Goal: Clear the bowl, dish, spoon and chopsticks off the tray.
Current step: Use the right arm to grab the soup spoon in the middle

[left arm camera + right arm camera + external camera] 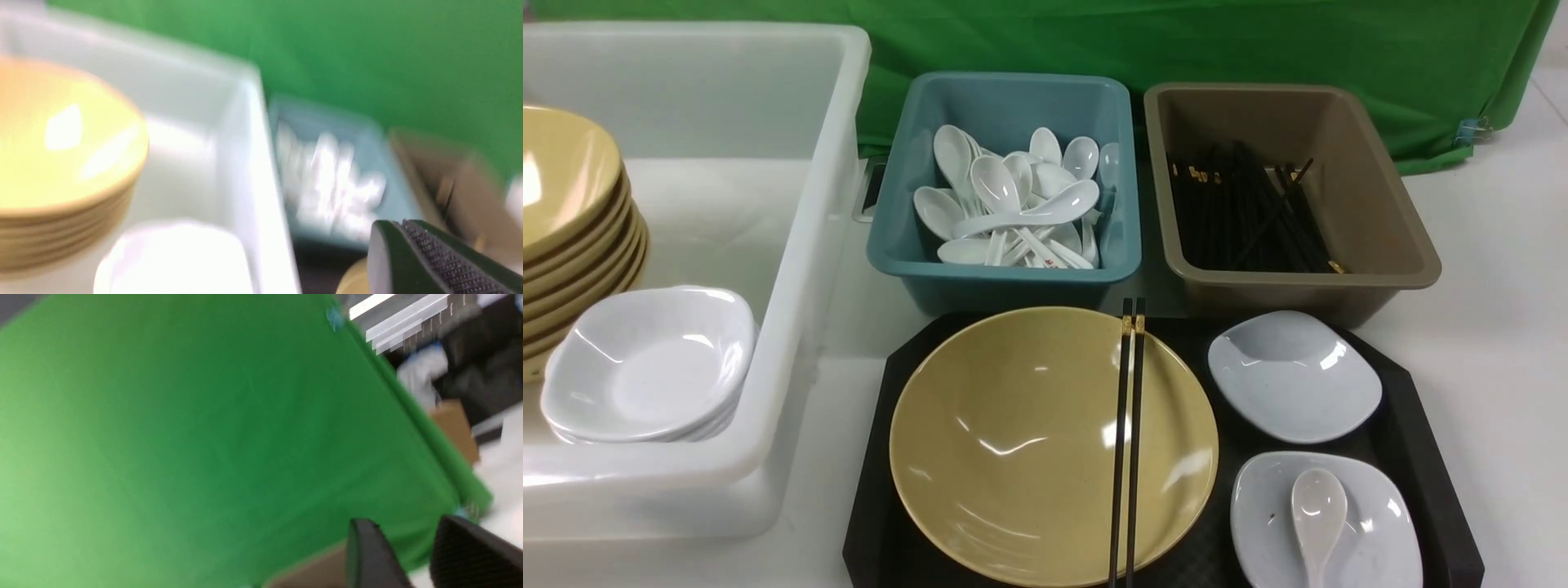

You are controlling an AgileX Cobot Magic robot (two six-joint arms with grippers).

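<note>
In the front view the black tray (872, 506) holds the mustard-yellow bowl (1013, 445), with the black chopsticks (1128, 441) lying across its right side. To its right sit two white dishes, one farther (1294, 376) and one nearer (1380, 531). The white spoon (1319, 510) rests in the nearer dish. Neither gripper shows in the front view. The blurred left wrist view has my left gripper (394, 223) shut and empty, above an edge of the bowl (355, 279). In the right wrist view my right gripper (404, 522) is open, with only green cloth behind the gap.
A large white bin (805, 245) on the left holds stacked yellow bowls (572, 212) and stacked white dishes (649, 363). Behind the tray stand a teal bin (1005, 286) of white spoons and a brown bin (1298, 290) of black chopsticks. A green cloth (1176, 41) hangs behind.
</note>
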